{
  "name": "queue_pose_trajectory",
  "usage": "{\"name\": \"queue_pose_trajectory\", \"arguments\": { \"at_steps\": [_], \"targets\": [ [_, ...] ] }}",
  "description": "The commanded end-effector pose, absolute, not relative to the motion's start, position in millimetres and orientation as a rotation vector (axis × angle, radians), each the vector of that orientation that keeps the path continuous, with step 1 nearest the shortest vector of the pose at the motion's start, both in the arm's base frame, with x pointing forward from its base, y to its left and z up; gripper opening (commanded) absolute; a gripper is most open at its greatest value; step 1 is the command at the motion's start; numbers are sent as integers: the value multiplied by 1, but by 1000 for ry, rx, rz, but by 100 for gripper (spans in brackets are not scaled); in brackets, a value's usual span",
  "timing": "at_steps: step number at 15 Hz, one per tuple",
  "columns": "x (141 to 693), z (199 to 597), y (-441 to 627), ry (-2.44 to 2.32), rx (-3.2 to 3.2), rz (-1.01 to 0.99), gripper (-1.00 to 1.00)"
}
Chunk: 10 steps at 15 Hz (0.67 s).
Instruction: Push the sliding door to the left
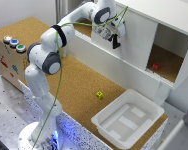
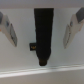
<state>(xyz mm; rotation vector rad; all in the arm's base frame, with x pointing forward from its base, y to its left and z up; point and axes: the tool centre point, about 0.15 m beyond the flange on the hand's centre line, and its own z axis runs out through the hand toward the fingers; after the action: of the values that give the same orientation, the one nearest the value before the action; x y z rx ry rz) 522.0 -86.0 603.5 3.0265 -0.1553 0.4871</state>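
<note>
Pale-fingered, the tool (image 1: 115,41) sits at the front face of the door (image 1: 135,44), near the door's edge on the exterior view's left. Whether it touches the panel I cannot tell. In the wrist view the two fingers (image 2: 9,27) stand wide apart against a plain white surface, so the tool is released and grips nothing. A dark upright bar (image 2: 43,36) shows between them in that view; what it is I cannot tell.

The door is a flat white panel covering the part of the cabinet (image 1: 166,20) toward the exterior view's left. The part toward the exterior view's right is uncovered, showing a cork floor inside with a small red block (image 1: 155,66) on it.

In front of the cabinet runs the cork worktop (image 1: 76,82). A small yellow-green cube (image 1: 99,95) lies on it, just beside a shallow white tray (image 1: 105,120) at the corner. At the exterior view's left stands a box (image 1: 8,60) with three round buttons (image 1: 14,43) on top.
</note>
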Motion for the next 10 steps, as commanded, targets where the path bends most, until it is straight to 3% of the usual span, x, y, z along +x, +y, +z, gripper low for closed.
{"name": "queue_pose_trajectory", "arguments": {
  "at_steps": [1,10],
  "targets": [
    [484,594,-106,-75,3002,531,100],
    [530,600,-84,140,3037,639,100]
  ]
}}
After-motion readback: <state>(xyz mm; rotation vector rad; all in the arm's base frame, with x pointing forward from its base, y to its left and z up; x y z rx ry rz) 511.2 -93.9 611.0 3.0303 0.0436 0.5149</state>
